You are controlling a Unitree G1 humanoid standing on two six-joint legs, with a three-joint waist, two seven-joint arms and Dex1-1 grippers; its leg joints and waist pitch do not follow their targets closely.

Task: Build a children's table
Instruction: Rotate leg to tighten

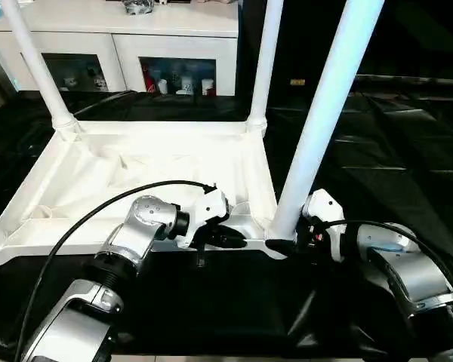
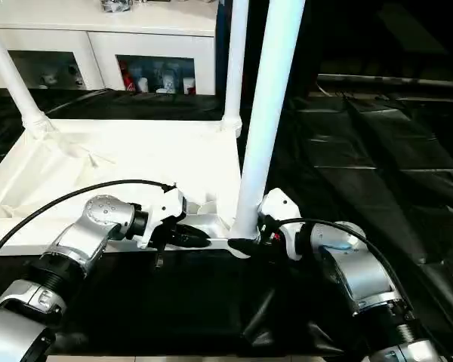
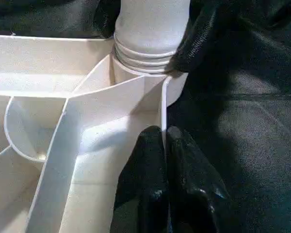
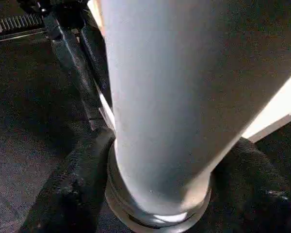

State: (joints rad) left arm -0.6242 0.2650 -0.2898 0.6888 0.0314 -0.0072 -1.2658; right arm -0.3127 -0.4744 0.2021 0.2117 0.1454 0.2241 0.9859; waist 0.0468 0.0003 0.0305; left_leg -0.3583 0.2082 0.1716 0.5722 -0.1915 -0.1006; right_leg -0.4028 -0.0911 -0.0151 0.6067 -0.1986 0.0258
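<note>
Left fingers (image 3: pixel 167 160) pinch the ribbed white tabletop's (image 1: pixel 136 170) thin rim, right fingers (image 4: pixel 82 184) hug the smooth round leg (image 1: pixel 321 121) at its socket, glossy black sheet (image 1: pixel 392 158) beneath.

A black sheet (image 1: pixel 377 151), creased and glossy, covers the surface I work over. My white tabletop (image 1: pixel 136 170) lies directly on it, upside down, ribbed underside up. It sits toward my left, with bare black sheet showing beyond it, to my right and along the near edge. The sheet wrinkles into folds near the corner closest to me.
</note>
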